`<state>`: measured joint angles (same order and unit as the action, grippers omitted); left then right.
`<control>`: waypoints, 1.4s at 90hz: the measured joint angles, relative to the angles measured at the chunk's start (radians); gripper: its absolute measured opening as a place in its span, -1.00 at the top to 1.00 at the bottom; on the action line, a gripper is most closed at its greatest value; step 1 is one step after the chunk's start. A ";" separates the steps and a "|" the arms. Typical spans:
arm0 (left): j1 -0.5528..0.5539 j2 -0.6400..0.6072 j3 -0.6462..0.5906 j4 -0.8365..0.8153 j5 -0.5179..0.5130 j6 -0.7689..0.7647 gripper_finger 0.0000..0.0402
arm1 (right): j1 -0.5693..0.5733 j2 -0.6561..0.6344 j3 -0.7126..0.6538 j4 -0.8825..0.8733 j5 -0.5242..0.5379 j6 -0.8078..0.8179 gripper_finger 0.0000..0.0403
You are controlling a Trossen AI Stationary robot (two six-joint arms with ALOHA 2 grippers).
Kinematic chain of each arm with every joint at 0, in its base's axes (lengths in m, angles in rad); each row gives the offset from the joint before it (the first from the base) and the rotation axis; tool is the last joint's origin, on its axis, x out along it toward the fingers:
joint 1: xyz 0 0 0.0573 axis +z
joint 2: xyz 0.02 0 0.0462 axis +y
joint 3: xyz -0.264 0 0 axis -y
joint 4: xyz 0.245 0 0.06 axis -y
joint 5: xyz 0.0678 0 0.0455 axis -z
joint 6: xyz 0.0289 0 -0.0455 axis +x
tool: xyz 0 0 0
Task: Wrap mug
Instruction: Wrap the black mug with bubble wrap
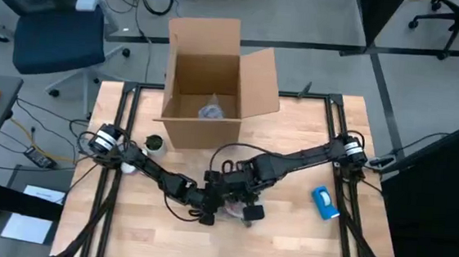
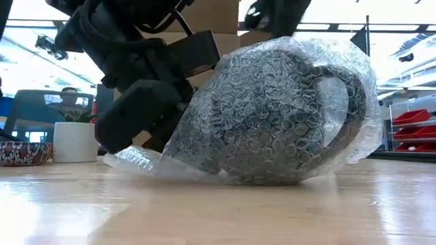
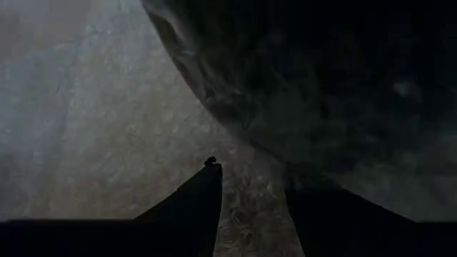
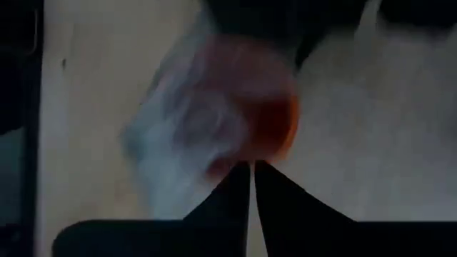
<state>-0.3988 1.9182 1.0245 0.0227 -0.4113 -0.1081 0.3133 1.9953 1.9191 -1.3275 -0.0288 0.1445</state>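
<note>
At surface centre, toward 6 o'clock: small round dark grey mug (image 2: 272, 116) lying in clear bubble wrap (image 2: 136, 163); rigid, breakable, wrap slippery, so hold body. Left end effector (image 3: 253, 196) part-open by wrap; right end effector (image 4: 251, 175) nearly closed, probably pinching wrap.

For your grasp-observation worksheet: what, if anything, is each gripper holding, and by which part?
The mug, on its side and covered in bubble wrap, lies between both grippers. The right gripper looks shut at the wrap beside the mug. The left gripper is open against the wrap; no hold shows.

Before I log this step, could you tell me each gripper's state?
Left gripper: open, against the bubble wrap.
Right gripper: shut, at the wrapped mug.
</note>
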 joint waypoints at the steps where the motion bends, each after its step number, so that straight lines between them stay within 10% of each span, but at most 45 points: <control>1: 0.000 0.000 0.000 0.000 0.000 0.000 0.35 | 0.002 0.000 0.000 -0.012 -0.001 0.010 1.00; 35: 0.000 0.000 0.000 0.002 0.016 0.000 0.35 | 0.075 0.000 -0.136 -0.022 -0.128 0.140 1.00; 126: 0.000 0.000 0.000 0.016 0.020 0.000 0.35 | 0.046 -0.002 -0.097 0.181 -0.045 0.035 1.00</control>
<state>-0.3992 1.9182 1.0245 0.0387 -0.3908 -0.1085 0.3597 1.9934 1.8218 -1.1469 -0.0742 0.1791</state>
